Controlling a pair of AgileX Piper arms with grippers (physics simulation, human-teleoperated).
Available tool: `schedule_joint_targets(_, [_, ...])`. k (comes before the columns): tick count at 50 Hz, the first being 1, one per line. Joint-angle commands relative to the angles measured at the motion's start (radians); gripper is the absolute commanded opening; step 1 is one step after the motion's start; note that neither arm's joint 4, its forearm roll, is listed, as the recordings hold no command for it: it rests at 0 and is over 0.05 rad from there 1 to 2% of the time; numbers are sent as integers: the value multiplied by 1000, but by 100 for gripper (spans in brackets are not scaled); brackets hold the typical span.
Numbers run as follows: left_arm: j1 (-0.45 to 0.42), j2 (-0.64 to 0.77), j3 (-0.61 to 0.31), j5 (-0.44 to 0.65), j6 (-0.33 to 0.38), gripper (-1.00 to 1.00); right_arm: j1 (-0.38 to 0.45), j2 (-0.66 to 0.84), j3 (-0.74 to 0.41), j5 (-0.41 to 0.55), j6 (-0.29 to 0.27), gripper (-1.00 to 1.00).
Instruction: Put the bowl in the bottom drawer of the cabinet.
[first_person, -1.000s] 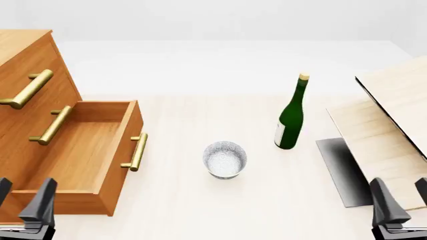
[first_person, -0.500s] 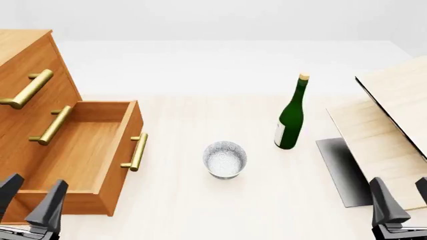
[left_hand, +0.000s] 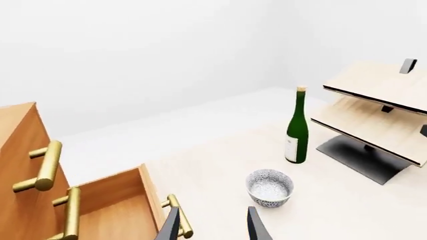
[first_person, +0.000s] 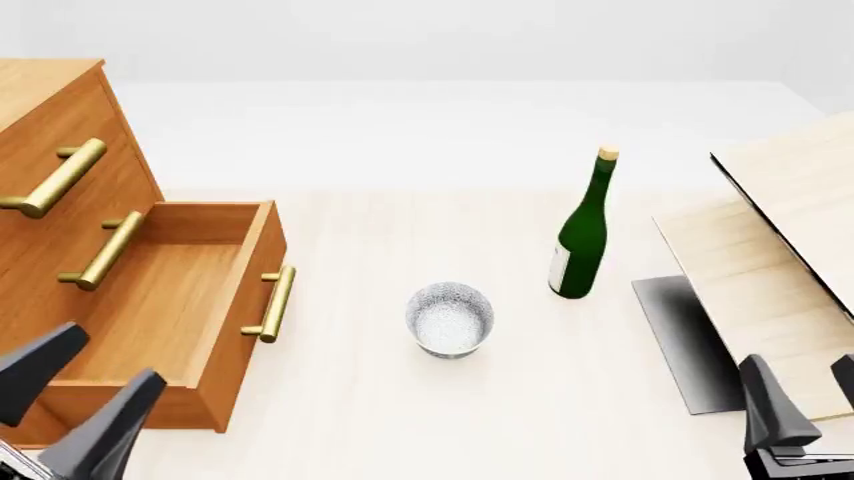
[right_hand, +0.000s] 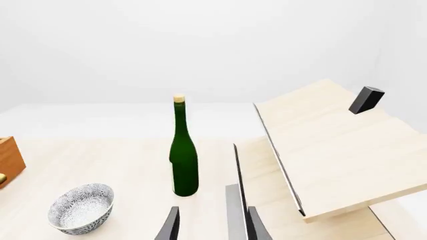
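Grippers come first at the near edge: the left gripper (first_person: 67, 400) has its two fingers spread apart and holds nothing, low beside the front corner of the open drawer. The right gripper (first_person: 801, 405) waits at the other side with its fingers also apart and empty.

A little farther, the bottom drawer (first_person: 160, 310) of the cabinet (first_person: 54, 190) is pulled out, and its inside looks bare. So I judge the opening step is done. The bowl (first_person: 450, 318) is not yet picked up; it stands upright on the table (first_person: 400, 420), well apart from the drawer and near the middle. Grasping, carrying and placing it are all left.

Farther back stands the green bottle (first_person: 581, 235), upright, near the bowl but not touching it. To the right are the pale boards (first_person: 781, 250) on a dark base.

Counting: one bowl, one bottle, one cabinet, three brass handles visible, two grippers.
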Motion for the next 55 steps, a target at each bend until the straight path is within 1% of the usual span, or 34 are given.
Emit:
schedule_joint_targets(1, [-106,138,-109,-2,23,100,0,-1,0,1,0,100])
schedule_joint_targets(2, [-103,166,-115,-19,14,100,0,-1,0,1,0,100])
schedule_joint_targets(3, [-113,188,-130,-17,31,100,0,-1,0,1,0,100])
schedule_joint_targets(5, [-127,194,-153,0,-6,100,0,-1,0,1,0,100])
schedule_joint_targets(6, [-136,201,-79,-68,8,100,0,-1,0,1,0,100])
schedule_joint_targets(7, [-136,202,-78,-71,8,100,0,-1,0,1,0,100])
schedule_joint_targets(8, [-148,239,-128,-53,14,100,0,-1,0,1,0,100])
schedule_joint_targets(12, [-165,280,-162,-73,14,100,0,-1,0,1,0,100])
schedule_joint_targets(14, [-180,301,-195,-68,22,100,0,-1,0,1,0,100])
schedule_joint_targets(16, [-181,302,-183,-83,18,100,0,-1,0,1,0,100])
schedule_joint_targets(17, [-181,300,-153,-111,17,100,0,0,0,1,0,100])
schedule_joint_targets(18, [-181,316,-220,-62,18,100,0,0,0,1,0,100])
schedule_joint_targets(19, [-182,320,-198,-87,19,100,0,-1,0,1,0,100])
schedule_joint_targets(20, [-187,329,-184,-109,13,100,0,0,0,1,0,100])
schedule_joint_targets(21, [-195,351,-185,-134,-12,100,0,-1,0,1,0,100])
schedule_joint_targets(22, [-195,352,-185,-135,-12,100,0,-1,0,1,0,100])
schedule_joint_targets(23, [-199,362,-196,-139,-37,100,0,-1,0,1,0,100])
schedule_joint_targets(26, [-204,412,-215,-152,-20,100,0,-1,0,1,0,100])
schedule_joint_targets(30, [-212,464,-246,-161,-23,100,0,-1,0,1,0,100])
schedule_joint_targets(32, [-213,511,-264,-163,-1,100,0,0,0,1,0,100])
schedule_joint_targets(33, [-213,538,-265,-170,31,100,0,-1,0,1,0,100])
schedule_joint_targets(35, [-211,529,-283,-170,-10,100,0,0,0,1,0,100])
schedule_joint_targets(37, [-227,570,-302,-170,21,100,0,-1,0,1,0,100])
schedule_joint_targets(38, [-231,575,-310,-170,11,100,0,-1,0,1,0,100])
schedule_joint_targets(40, [-244,600,-324,-173,13,100,0,-1,0,1,0,100])
schedule_joint_targets(42, [-250,604,-345,-167,-16,100,0,0,0,1,0,100])
schedule_joint_targets(44, [-256,624,-366,-158,-8,100,0,-1,0,1,0,100])
schedule_joint_targets(45, [-264,643,-380,-155,-21,100,0,-1,0,1,0,100])
schedule_joint_targets(46, [-264,643,-380,-155,-21,100,0,-1,0,1,0,100])
schedule_joint_targets(49, [-272,697,-422,-134,0,100,0,0,0,1,0,100])
schedule_joint_targets(53, [-291,735,-470,-121,-15,100,0,-1,0,1,0,100])
schedule_joint_targets(55, [-306,778,-491,-124,3,100,0,-1,0,1,0,100])
